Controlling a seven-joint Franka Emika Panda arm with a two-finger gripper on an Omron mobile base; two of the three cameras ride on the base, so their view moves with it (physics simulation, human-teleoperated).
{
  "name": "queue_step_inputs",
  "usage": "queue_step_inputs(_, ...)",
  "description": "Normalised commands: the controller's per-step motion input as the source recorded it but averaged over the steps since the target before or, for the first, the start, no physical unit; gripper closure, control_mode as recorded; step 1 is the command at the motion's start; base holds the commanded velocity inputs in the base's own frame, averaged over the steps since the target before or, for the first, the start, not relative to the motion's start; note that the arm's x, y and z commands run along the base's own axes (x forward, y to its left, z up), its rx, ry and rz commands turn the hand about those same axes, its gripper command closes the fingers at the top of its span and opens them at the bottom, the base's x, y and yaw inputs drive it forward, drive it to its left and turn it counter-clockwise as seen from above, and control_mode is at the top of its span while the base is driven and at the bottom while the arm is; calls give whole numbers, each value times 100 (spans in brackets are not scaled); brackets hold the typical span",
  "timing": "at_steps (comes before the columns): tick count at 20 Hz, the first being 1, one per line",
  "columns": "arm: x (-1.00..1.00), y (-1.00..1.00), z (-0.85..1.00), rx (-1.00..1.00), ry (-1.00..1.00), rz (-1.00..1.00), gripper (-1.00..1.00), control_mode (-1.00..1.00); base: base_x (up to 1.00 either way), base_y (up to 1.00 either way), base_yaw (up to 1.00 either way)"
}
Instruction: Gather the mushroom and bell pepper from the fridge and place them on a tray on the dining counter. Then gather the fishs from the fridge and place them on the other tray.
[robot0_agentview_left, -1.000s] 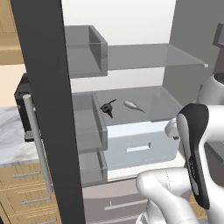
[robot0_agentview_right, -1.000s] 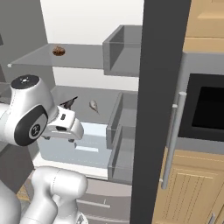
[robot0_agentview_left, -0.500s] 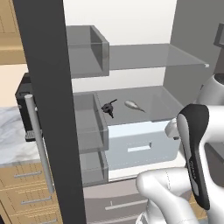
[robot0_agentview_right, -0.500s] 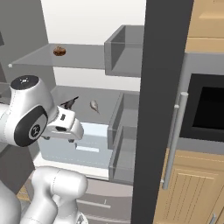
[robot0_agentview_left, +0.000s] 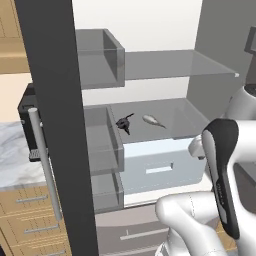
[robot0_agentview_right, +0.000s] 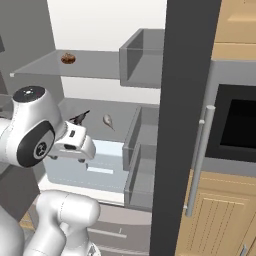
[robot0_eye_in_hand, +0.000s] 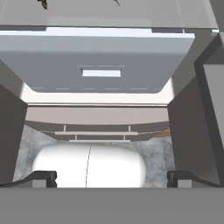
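Pincer (robot0_eye_in_hand: 111, 177) jaws stand spread wide with nothing between them, its two dark fingertips (robot0_eye_in_hand: 48, 177) far apart at the bottom of the hand view, pointing down toward the pale drawer front low in the fridge (robot0_agentview_left: 165, 107).

That fridge is open, both doors swung aside, its grey shelves bare to the room. From where the hand hangs in front of the pale drawer (robot0_agentview_left: 160, 167), everything wanted sits higher and further in.

On the middle shelf, just above the drawer, lies one slim silvery fish (robot0_agentview_left: 152, 120), and close beside it a darker fish (robot0_agentview_left: 124, 123); they are near each other but apart. Both are well clear of the open hand.

On the top shelf, over toward its left end in the right base view, rests the mushroom (robot0_agentview_right: 68, 58), a tiny brown lump, well above the gripper.
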Motion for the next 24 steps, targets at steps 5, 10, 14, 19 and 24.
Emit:
queue_step_inputs(5, 3, 4, 5, 0, -8, 3, -100, -100, 0, 0, 0)
queue_step_inputs(10, -10, 22, 52, 0, -30, 7, -100, -100, 0, 0, 0)
queue_step_inputs(14, -7, 5, 50, 0, -26, 8, -100, -100, 0, 0, 0)
queue_step_inputs(19, 0, 6, 45, 0, -20, 5, -100, -100, 0, 0, 0)
queue_step_inputs(24, 1, 17, 36, 0, -16, 4, -100, -100, 0, 0, 0)
